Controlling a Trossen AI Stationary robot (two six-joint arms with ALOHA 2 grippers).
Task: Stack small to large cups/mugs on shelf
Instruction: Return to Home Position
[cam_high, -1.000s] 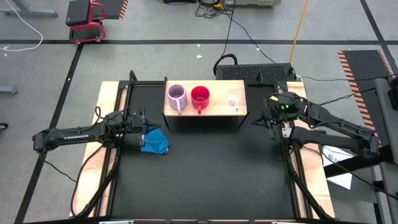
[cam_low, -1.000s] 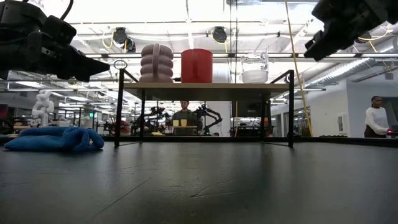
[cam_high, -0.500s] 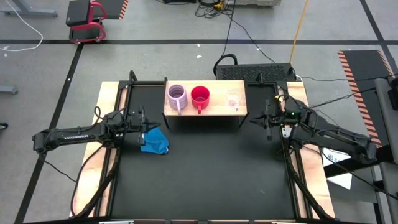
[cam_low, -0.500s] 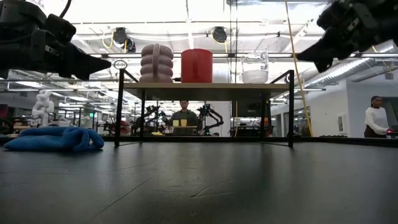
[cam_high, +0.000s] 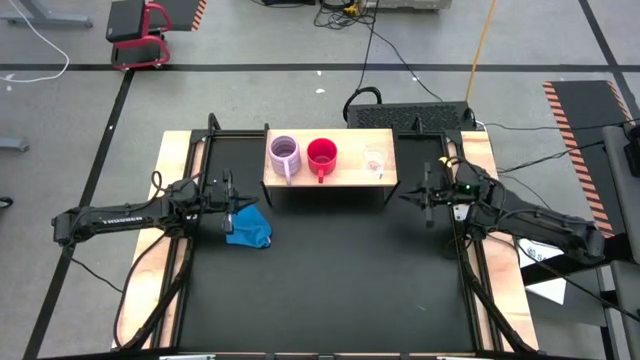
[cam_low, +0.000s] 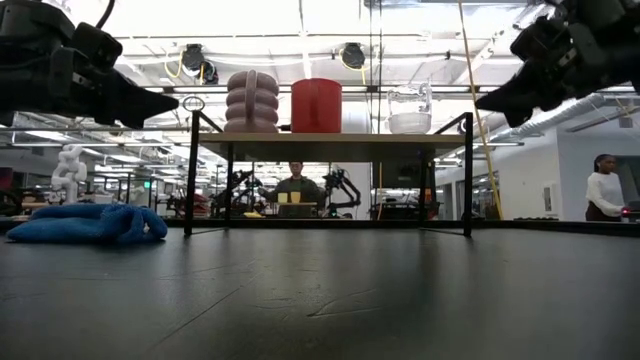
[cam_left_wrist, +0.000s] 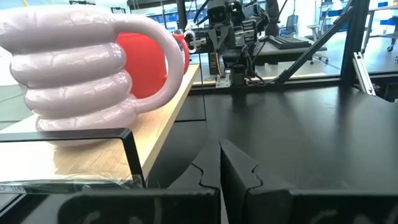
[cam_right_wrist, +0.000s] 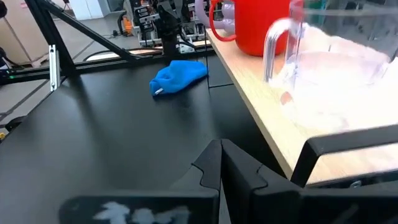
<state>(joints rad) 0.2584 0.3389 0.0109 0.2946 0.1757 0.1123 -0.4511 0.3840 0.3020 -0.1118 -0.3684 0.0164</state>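
Observation:
Three cups stand in a row on the light wooden shelf (cam_high: 345, 172): the pale lilac mug (cam_high: 284, 153) toward the table's left, the red mug (cam_high: 322, 154) in the middle, the clear glass cup (cam_high: 375, 159) toward the right. In the low view they read lilac (cam_low: 251, 100), red (cam_low: 316, 105), glass (cam_low: 409, 109). My left gripper (cam_high: 232, 203) is shut, off the shelf's left end, above the tabletop. My right gripper (cam_high: 418, 196) is shut, off the shelf's right end, near the glass cup (cam_right_wrist: 323, 43). Neither touches anything.
A crumpled blue cloth (cam_high: 249, 226) lies on the black tabletop beside my left gripper. The shelf stands on thin black legs (cam_low: 190, 175) at the table's far side. People stand in the room beyond the table, one at the right (cam_low: 604, 190).
My right gripper has come down and moved a little toward the table's near edge and toward the shelf's right end, tipping its fingers more level. The cups and my left arm have kept still.

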